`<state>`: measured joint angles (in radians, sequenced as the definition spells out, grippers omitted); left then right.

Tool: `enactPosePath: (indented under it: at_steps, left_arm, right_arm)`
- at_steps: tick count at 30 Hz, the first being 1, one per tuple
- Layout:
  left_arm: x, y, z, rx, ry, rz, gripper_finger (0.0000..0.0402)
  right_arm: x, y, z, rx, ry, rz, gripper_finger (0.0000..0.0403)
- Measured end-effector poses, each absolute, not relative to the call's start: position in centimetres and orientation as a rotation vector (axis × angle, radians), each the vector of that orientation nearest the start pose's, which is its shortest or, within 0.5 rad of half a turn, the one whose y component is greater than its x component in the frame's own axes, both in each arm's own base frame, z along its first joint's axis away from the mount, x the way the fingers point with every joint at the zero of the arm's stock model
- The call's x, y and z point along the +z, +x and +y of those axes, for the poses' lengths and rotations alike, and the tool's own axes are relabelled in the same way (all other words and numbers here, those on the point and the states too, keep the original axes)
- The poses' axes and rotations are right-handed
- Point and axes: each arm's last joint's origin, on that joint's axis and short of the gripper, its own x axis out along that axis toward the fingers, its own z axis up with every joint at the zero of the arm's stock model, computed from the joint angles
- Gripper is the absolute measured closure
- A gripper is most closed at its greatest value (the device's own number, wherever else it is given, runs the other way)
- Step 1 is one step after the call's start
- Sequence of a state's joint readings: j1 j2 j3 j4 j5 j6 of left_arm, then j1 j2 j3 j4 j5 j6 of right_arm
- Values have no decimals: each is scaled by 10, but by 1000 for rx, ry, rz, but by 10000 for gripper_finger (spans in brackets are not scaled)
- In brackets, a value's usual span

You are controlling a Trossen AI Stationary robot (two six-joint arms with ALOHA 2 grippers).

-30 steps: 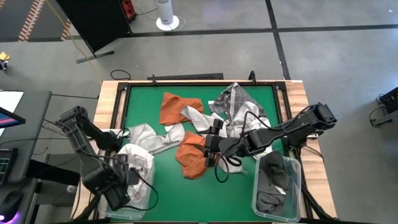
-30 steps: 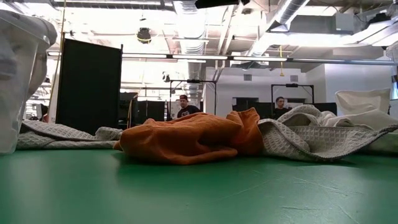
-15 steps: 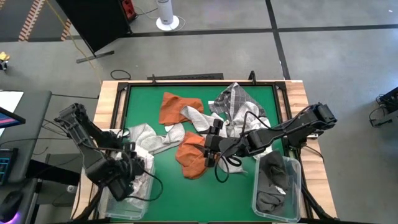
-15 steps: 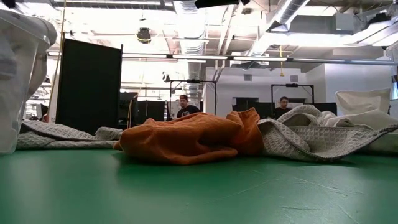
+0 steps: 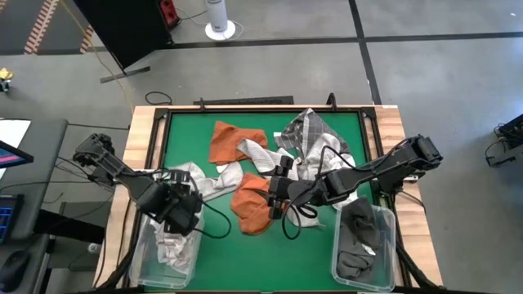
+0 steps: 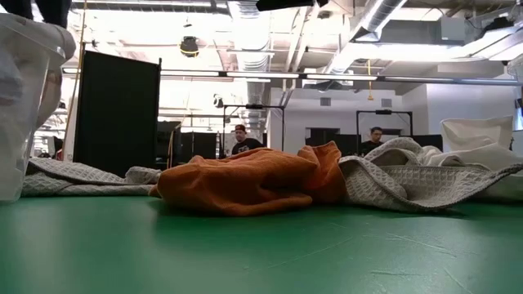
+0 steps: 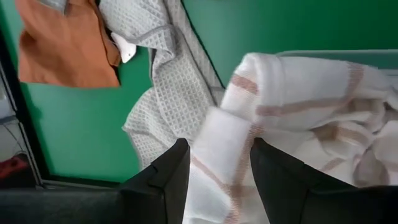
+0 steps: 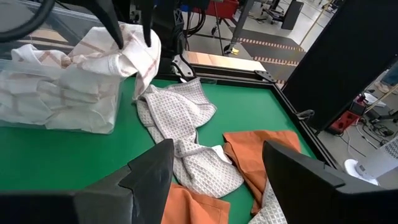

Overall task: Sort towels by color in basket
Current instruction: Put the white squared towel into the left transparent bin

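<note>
My left gripper point(image 5: 178, 211) hangs over the far end of the clear left bin point(image 5: 135, 261), part open over a white towel with reddish stripes point(image 7: 298, 106). More white cloth point(image 5: 172, 249) lies in that bin. My right gripper point(image 5: 274, 194) hovers open above the nearer rust orange towel point(image 5: 252, 206), which lies crumpled mid-table. A second orange towel point(image 5: 233, 140) lies flat toward the far edge. A white-and-grey checked towel point(image 5: 306, 135) is heaped on the far right. A grey waffle towel point(image 5: 208, 181) trails from the left bin. Dark grey towels point(image 5: 359, 237) fill the right bin. My left gripper is over a bunched fold of the white striped towel point(image 7: 217, 158) with its two fingers point(image 7: 171, 174) apart, coming from above. The towel rises to a peak point(image 8: 135, 46) under the fingers. Its lower part spills into the bin and over the bin's rim.
The green mat has raised black edges point(image 5: 147, 139). The clear right bin point(image 5: 337, 261) stands at the near right corner. Bare mat shows in the near middle point(image 5: 270, 261). People point(image 6: 241, 140) are far off in the room behind.
My left gripper has travelled from the near part of the left bin toward the table's far edge and slightly right; the cloth lying in the bin has come into view behind it.
</note>
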<state>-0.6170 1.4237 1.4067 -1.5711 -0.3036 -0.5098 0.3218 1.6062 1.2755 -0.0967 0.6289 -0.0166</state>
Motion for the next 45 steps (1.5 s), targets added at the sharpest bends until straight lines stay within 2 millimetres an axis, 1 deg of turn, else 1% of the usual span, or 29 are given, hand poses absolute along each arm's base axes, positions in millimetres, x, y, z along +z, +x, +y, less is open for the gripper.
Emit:
enactPosePath:
  at_steps: [4, 7, 10, 12, 14, 18, 20, 22, 24, 28, 34, 38, 42, 45]
  left_arm:
    - [330, 189, -114, 138, 309, 1375, 243]
    - [338, 184, -104, 168, 281, 1338, 243]
    - [346, 176, -98, 193, 187, 1305, 243]
    - [348, 171, -96, 208, 108, 1302, 243]
    - [341, 167, -96, 228, 69, 1333, 243]
    - [307, 158, -103, 203, 111, 1475, 243]
    - [294, 155, -105, 192, 134, 1507, 243]
    - [287, 152, -107, 164, 115, 1543, 243]
    - [284, 151, -113, 153, 111, 1558, 243]
    - [293, 149, -116, 137, 73, 1510, 243]
    - [294, 145, -122, 136, 52, 1509, 243]
    - [295, 141, -130, 83, 18, 1533, 243]
    - [308, 135, -134, 82, 14, 1516, 243]
    - [317, 133, -135, 95, 59, 1458, 243]
  right_arm:
    - [306, 350, 99, -299, -217, 394, 122]
    - [303, 348, 98, -301, -220, 424, 122]
    - [299, 347, 98, -304, -221, 460, 122]
    - [299, 346, 97, -306, -217, 464, 122]
    - [299, 347, 97, -305, -216, 461, 122]
    - [300, 347, 98, -305, -213, 453, 122]
    - [300, 347, 98, -306, -209, 451, 122]
    - [300, 347, 98, -306, -208, 450, 122]
    - [301, 347, 98, -306, -205, 445, 122]
    - [302, 348, 98, -307, -198, 432, 122]
    - [302, 348, 99, -304, -195, 425, 122]
    - [302, 348, 100, -300, -196, 426, 122]
    - [302, 348, 100, -301, -192, 422, 122]
    - [302, 348, 100, -303, -188, 422, 122]
